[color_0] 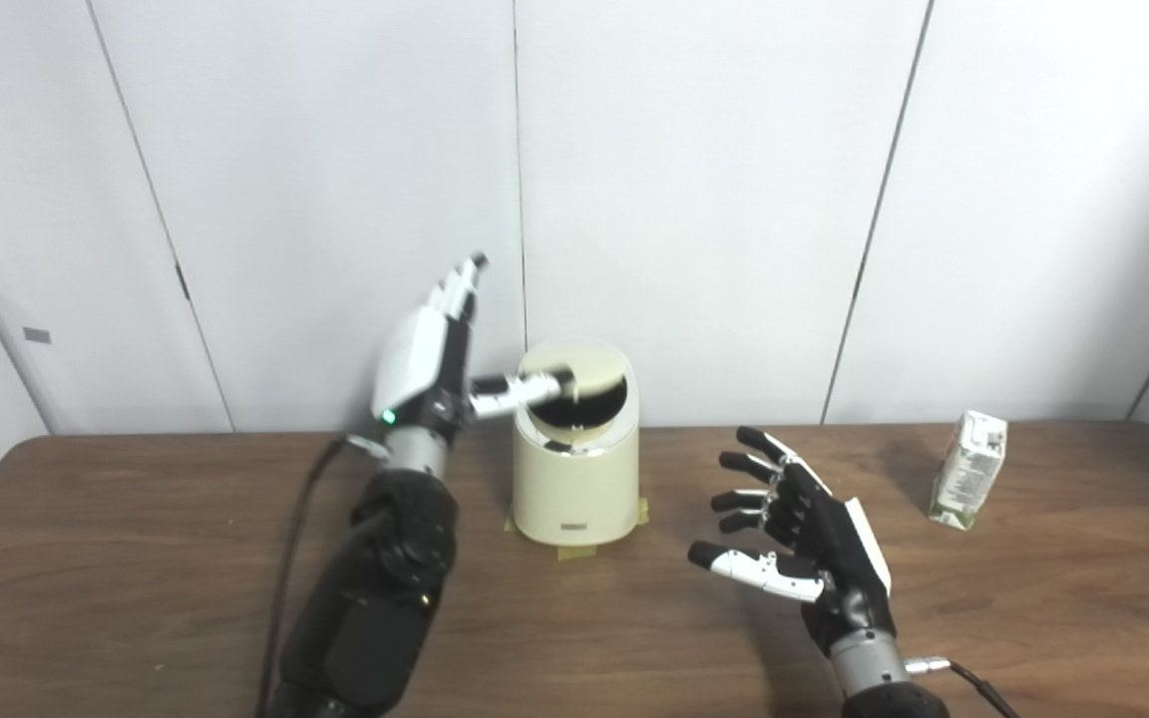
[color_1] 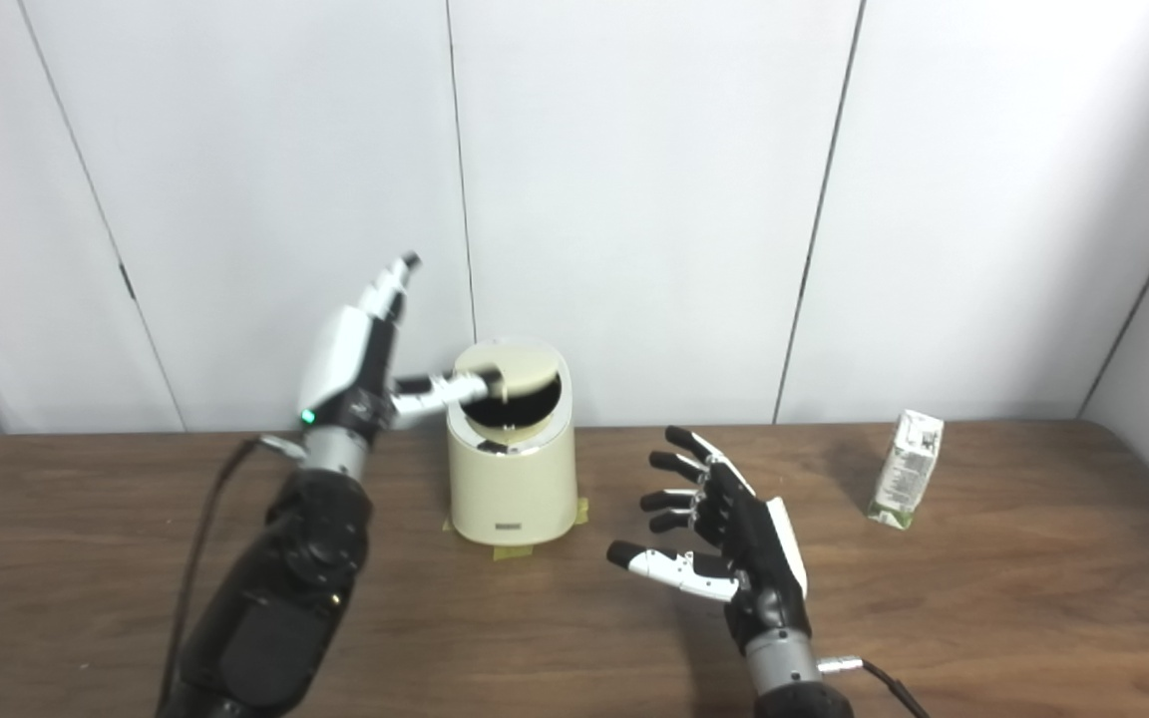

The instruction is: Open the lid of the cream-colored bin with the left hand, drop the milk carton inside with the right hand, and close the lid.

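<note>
Plain white wall panels behind, and a dark wood worktop [color_0: 136, 558] with not much on it. The cream-colored bin [color_0: 575, 489] sits near the middle on some yellowish tape, and its swing lid [color_0: 589, 383] is tipped, so you can see the dark opening underneath. The left hand [color_0: 435, 359] is up beside the bin's top with its fingers [color_0: 460, 284] stretched straight up and apart, holding nothing; only the thumb pokes sideways onto the lid, and that looks like what tipped it. So I'd say we're in the lid-opening step, roughly done.

The right hand [color_1: 724, 538] hovers over the worktop to the right of the bin, palm facing left, fingers spread wide, empty. The milk carton [color_1: 906, 469] stands upright well off to the right, near the back edge, untouched.

Next bit is on the right hand: swing out to the carton, wrap around it, bring it over the opening. Meanwhile the thumb has to keep that lid pushed, looks easy to slip off
</note>
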`<action>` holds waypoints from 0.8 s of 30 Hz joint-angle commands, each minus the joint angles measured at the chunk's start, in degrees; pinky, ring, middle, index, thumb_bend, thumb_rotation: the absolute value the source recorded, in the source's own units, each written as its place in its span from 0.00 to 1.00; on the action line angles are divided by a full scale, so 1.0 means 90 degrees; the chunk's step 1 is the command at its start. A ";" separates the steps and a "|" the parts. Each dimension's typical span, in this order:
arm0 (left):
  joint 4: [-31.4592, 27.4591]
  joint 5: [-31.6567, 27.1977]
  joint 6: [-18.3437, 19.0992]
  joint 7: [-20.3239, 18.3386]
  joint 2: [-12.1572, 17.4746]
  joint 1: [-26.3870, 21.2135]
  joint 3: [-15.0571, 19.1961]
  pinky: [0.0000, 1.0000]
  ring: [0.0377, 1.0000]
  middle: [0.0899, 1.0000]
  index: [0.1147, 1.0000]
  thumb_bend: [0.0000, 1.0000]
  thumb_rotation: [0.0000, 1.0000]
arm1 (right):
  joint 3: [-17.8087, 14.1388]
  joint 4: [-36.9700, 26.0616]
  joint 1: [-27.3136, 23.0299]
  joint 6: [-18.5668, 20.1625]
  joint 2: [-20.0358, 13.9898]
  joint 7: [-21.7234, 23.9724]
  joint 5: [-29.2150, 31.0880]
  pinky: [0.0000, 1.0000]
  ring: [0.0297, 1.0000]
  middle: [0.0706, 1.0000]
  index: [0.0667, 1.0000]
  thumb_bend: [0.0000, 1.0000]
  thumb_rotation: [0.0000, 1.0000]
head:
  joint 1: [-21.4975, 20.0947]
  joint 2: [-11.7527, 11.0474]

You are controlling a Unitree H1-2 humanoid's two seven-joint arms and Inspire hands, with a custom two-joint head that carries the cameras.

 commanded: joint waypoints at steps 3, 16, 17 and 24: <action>-0.0804 -0.1044 -0.0104 -0.0590 0.0027 0.0267 0.0341 0.85 0.97 0.99 0.99 0.92 0.33 | 0.0049 -0.0114 -0.0188 -0.0328 -0.0033 0.0057 -0.0026 0.52 0.56 0.73 0.79 0.73 0.00 | 0.0000 -0.0005; -0.1695 -0.2295 -0.0630 -0.1226 0.0304 0.2111 0.0837 0.68 0.75 0.77 0.80 0.86 0.31 | 0.0002 -0.0089 -0.0230 -0.0276 -0.0079 0.0082 0.0045 0.51 0.58 0.74 0.81 0.73 0.00 | 0.0017 0.0007; -0.1688 -0.2462 -0.0732 -0.1269 0.0334 0.2236 0.0914 0.68 0.74 0.77 0.80 0.83 0.31 | 0.0003 -0.0079 -0.0234 -0.0290 -0.0080 0.0077 0.0029 0.51 0.57 0.74 0.81 0.73 0.00 | 0.0017 0.0004; -0.1414 -0.2770 -0.1494 -0.1232 0.0208 0.2785 0.1122 0.56 0.67 0.71 0.74 0.78 0.22 | 0.0002 -0.0061 -0.0252 -0.0404 -0.0130 0.0159 0.0088 0.49 0.59 0.75 0.81 0.73 0.00 | -0.0071 -0.0055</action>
